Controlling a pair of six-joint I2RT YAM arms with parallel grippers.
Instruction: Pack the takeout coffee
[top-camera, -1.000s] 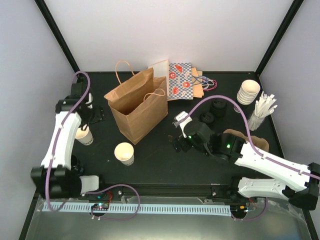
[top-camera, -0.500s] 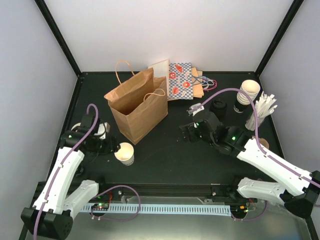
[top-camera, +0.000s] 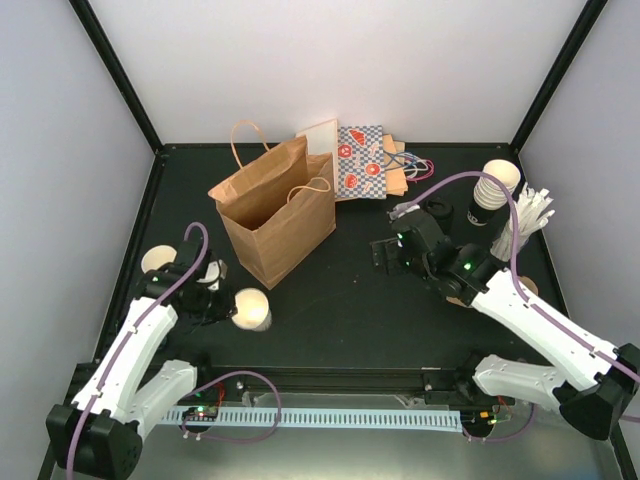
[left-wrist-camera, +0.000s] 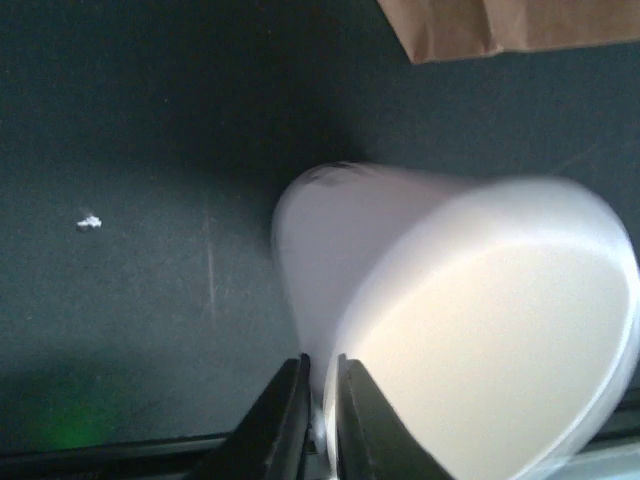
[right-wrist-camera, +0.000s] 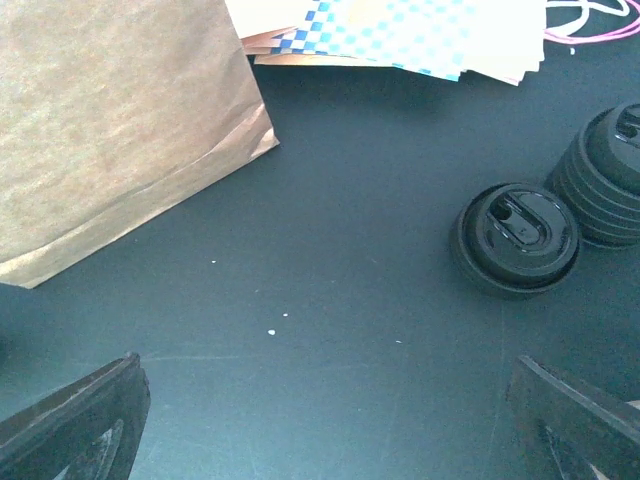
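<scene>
The left gripper is clenched on the small cream-white paper cup, pinching the wall at its rim between both fingers. The cup is upright with its open mouth showing, at the near left of the bench, and is blurred in the wrist view. Just behind it a tall brown paper bag with twisted handles stands upright with its mouth open, between the cup and the back of the bench. Left of the left arm stands a second white paper cup, well apart from the bag. The right gripper is spread wide, grasping nothing, over bare bench to the right of the bag. Ahead of it lies a single round black plastic lid, just beside a stack of black lids. Flat paper bags, one blue-and-white checked, lie at the back edge. At far right are a stack of white paper cups and a bundle of white stirrers. The bench is matt black, enclosed by plain white walls and black frame posts
</scene>
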